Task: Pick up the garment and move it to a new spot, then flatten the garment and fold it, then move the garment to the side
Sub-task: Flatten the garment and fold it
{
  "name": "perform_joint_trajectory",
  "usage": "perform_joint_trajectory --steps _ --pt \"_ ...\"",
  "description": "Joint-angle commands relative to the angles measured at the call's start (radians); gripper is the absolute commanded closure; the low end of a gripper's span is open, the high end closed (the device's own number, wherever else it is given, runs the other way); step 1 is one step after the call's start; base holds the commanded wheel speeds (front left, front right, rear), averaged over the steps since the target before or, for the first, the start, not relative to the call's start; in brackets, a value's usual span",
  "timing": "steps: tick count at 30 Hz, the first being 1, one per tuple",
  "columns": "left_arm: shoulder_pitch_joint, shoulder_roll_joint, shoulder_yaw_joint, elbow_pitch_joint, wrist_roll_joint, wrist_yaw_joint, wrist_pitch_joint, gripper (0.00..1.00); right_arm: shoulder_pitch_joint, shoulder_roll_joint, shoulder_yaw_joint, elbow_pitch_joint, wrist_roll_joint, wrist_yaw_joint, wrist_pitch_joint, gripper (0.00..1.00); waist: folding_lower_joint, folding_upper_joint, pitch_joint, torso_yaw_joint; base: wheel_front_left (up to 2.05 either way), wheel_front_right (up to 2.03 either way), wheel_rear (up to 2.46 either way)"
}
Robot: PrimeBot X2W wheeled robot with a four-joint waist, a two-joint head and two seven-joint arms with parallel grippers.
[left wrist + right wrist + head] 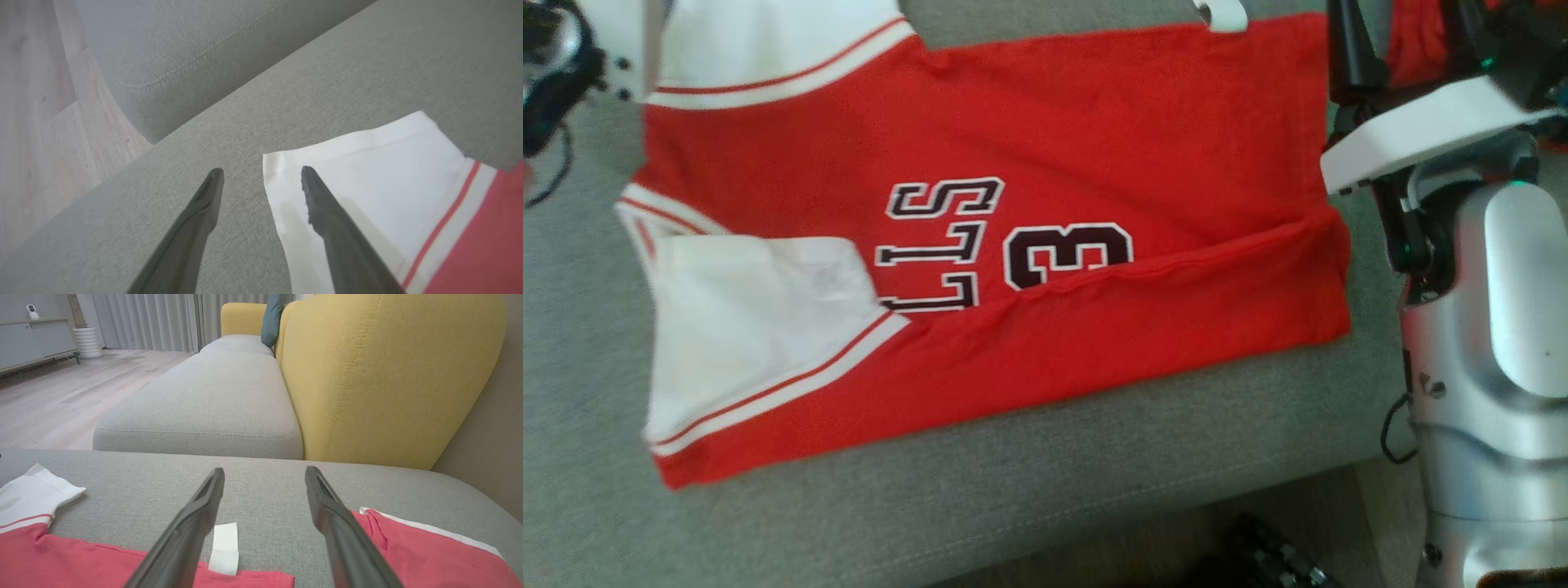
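The garment (1094, 147), a red jersey with white sleeves and dark lettering, lies spread on the grey sofa seat (1013, 490). Its near long edge is folded up over part of the print, and a white sleeve (752, 327) lies across its left end. My left gripper (261, 171) hovers open over the corner of the other white sleeve (388, 171), one finger above the cloth and one above bare cushion. Open too, my right gripper (264, 471) hangs over the garment's red edge (81, 563), with a small white label (224, 547) showing between its fingers. Neither holds anything.
My right arm's silver forearm (1494, 343) stands at the seat's right end. A yellow backrest (388, 375) rises behind the seat, and a second grey cushion (212, 396) adjoins it. Wooden floor (32, 122) lies beyond the seat edge, with a dark object (1258, 563) below the front.
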Motion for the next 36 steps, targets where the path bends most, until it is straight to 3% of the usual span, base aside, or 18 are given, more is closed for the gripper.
perform_joint_trajectory --steps 1,7,22,23,24,27,36 --pt "-0.053 0.05 0.016 -0.015 -0.014 0.002 0.003 0.0 -0.022 -0.002 0.02 -0.037 0.008 0.007 -0.009 0.0 -0.0002 0.0 0.034 -0.032 0.0 0.0 0.0" --pt "-0.119 0.087 -0.079 0.057 -0.069 0.002 -0.042 0.0 -0.032 -0.002 0.037 -0.051 0.019 0.007 -0.016 0.0 -0.0002 0.0 0.065 -0.057 0.0 0.0 0.0" --pt "-0.19 0.083 -0.266 0.157 -0.198 0.002 -0.093 0.0 -0.031 -0.002 0.02 -0.069 0.012 0.007 0.0 0.0 -0.0002 0.0 0.094 -0.075 0.0 0.0 0.0" --pt "-0.191 0.082 -0.275 0.159 -0.21 0.002 -0.092 0.41 -0.033 -0.002 0.019 -0.068 0.011 0.007 0.001 0.0 -0.0002 0.0 0.095 -0.075 0.0 0.0 0.0" --pt "-0.191 0.079 -0.285 0.157 -0.225 0.002 -0.093 1.0 -0.035 -0.002 0.018 -0.067 0.011 0.007 0.001 0.0 -0.0002 0.0 0.094 -0.075 0.0 0.0 0.0" --pt "-0.192 0.075 -0.319 0.136 -0.274 0.002 -0.088 1.0 -0.037 -0.002 0.006 -0.067 0.004 0.007 0.003 0.0 -0.0002 0.0 0.091 -0.064 0.0 0.0 0.0" --pt "-0.215 0.046 -0.327 0.178 -0.306 0.002 -0.27 1.0 -0.035 -0.002 -0.025 -0.019 -0.025 0.007 0.014 0.0 -0.0002 0.0 0.033 0.005 0.0 0.0 0.0"
